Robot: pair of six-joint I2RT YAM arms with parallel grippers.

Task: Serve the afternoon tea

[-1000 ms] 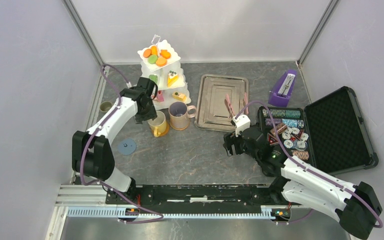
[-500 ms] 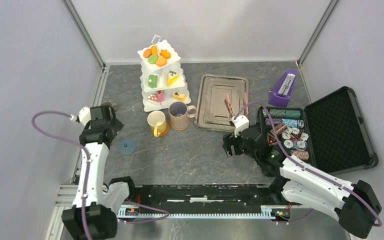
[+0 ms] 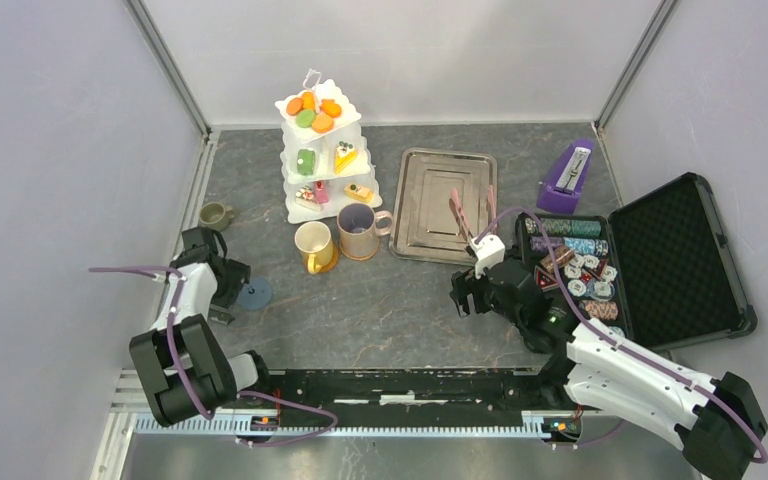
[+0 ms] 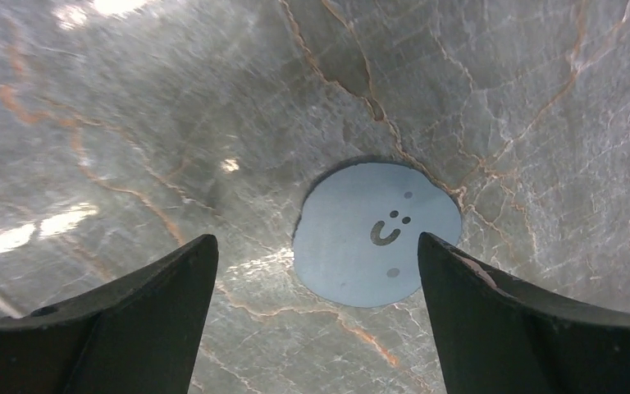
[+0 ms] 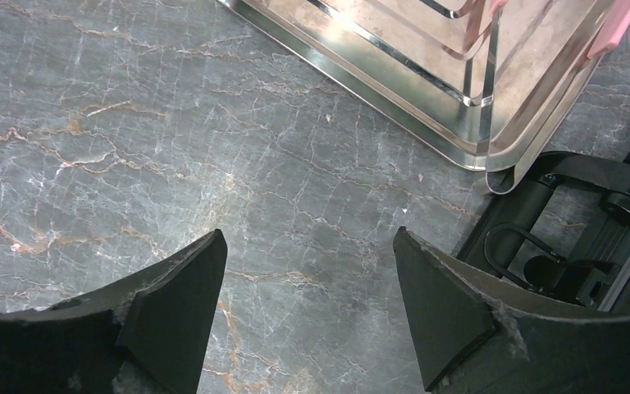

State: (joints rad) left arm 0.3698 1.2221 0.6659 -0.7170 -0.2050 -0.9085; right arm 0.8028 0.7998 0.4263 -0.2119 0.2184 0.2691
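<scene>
Hovering jaws apart, the left gripper [image 4: 316, 246] is hanging over a blue disc [image 4: 377, 234] (smiley-faced); the right gripper [image 5: 308, 240] is gaping near the tray [image 5: 394, 41]

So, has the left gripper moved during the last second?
Yes. The left gripper has moved away from the yellow mug, toward the near left. It is now open near the blue disc.

Open case [image 3: 682, 262] w/ chips [image 3: 586, 272], metronome [image 3: 566, 178], tray [image 3: 428, 203], blue disc [image 4: 377, 235].
</scene>
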